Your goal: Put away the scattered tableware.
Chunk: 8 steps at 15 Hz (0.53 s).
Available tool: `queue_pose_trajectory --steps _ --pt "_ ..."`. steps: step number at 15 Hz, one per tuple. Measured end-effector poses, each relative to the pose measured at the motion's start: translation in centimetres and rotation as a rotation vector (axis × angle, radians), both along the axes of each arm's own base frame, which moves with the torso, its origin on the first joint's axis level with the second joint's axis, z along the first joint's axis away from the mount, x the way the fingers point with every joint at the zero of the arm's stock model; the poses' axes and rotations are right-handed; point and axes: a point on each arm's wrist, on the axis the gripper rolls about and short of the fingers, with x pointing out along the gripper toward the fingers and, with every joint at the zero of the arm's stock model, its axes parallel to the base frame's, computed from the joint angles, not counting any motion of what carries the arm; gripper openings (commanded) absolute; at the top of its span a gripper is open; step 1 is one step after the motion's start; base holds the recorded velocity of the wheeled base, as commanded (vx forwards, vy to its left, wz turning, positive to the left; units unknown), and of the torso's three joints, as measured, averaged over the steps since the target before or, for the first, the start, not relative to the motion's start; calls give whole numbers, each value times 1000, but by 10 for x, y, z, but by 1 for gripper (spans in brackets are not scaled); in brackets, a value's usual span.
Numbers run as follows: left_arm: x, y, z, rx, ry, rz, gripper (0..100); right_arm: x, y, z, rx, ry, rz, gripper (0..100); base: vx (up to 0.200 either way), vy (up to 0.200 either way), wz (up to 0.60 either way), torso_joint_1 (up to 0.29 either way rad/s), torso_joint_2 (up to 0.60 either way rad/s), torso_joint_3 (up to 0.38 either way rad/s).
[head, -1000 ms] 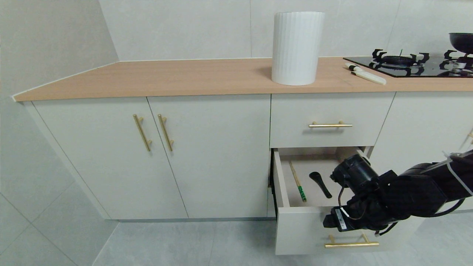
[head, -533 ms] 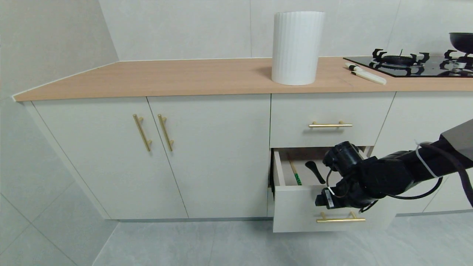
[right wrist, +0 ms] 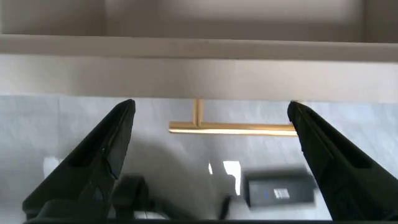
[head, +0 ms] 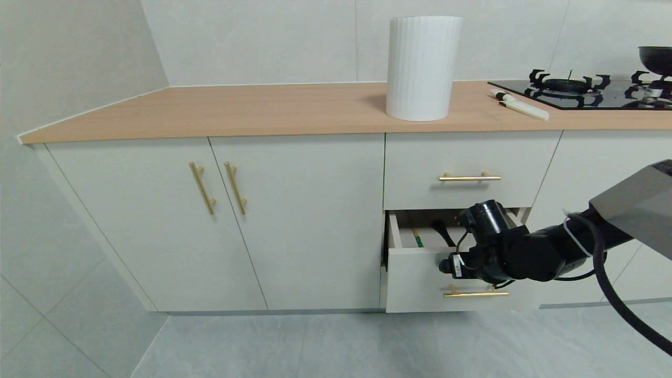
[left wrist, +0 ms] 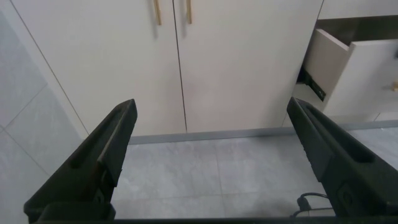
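Black right arm [head: 546, 254], wedge-fingered hand [right wrist: 210, 109]; grey upper shell [head: 635, 202], black cable [head: 611, 296], white zip tie [head: 572, 233]

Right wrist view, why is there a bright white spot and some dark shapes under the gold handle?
Right wrist view: the floor is glossy, so the white spot below the gold handle looks like glare from a light, and the dark shapes beside it look like reflections. Head view: the same floor looks plain, with no such spot.
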Motion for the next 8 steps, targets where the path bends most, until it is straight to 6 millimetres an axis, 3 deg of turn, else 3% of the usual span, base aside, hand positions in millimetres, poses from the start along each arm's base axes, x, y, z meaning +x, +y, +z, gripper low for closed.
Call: queue_pose_trajectory --steps 8 --pt "0 0 0 0 0 0 100 31 -2 -29 43 -183 -72 100 0 0 0 0 0 0"
